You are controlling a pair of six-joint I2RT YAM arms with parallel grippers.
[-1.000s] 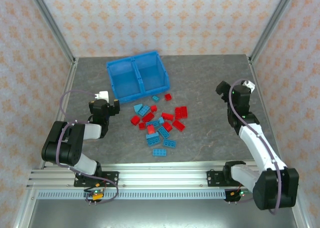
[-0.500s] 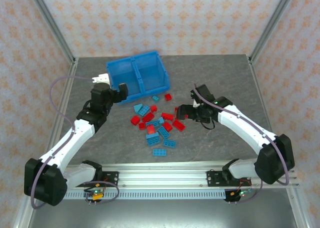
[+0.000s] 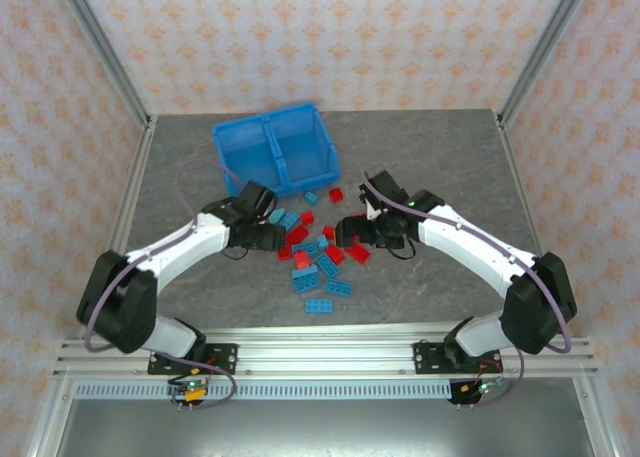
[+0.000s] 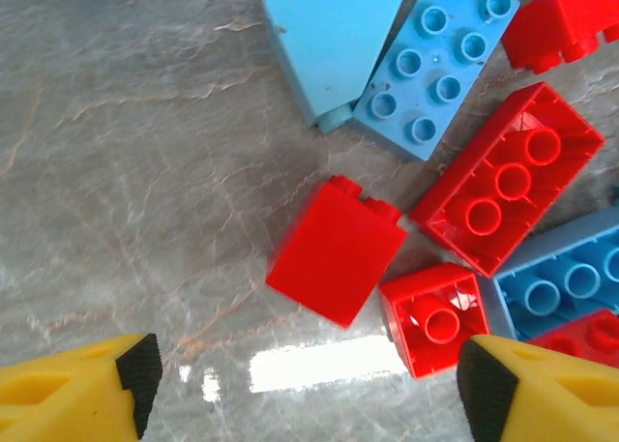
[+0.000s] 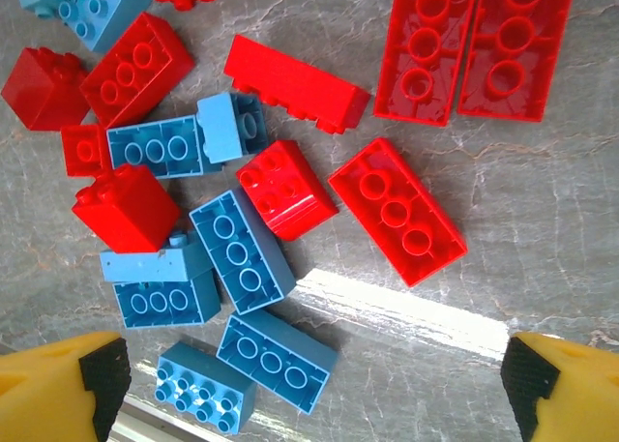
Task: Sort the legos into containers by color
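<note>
The legos (image 3: 318, 252) lie in a loose pile of red and light blue bricks on the grey table, in front of the blue bin. Its two containers, left (image 3: 245, 165) and right (image 3: 300, 147), hold nothing that I can see. My left gripper (image 3: 278, 239) is low over the pile's left edge. In the left wrist view it (image 4: 309, 384) stands open, with a red square brick (image 4: 336, 250) and a small upturned red brick (image 4: 433, 316) just ahead of its tips. My right gripper (image 3: 352, 229) hovers over the pile's right side. It (image 5: 311, 379) is open above red bricks.
A red brick (image 3: 337, 193) and a blue one (image 3: 311, 197) lie apart near the bin's front wall. Two blue bricks (image 3: 320, 305) lie nearest the arm bases. Metal frame posts and patterned walls close in the table on three sides, and a rail (image 3: 320, 362) runs along the near edge.
Both arms have swung in from the table's sides and reached down to the pile, the left from beside the bin's left corner, the right from the far right. No brick has moved.
</note>
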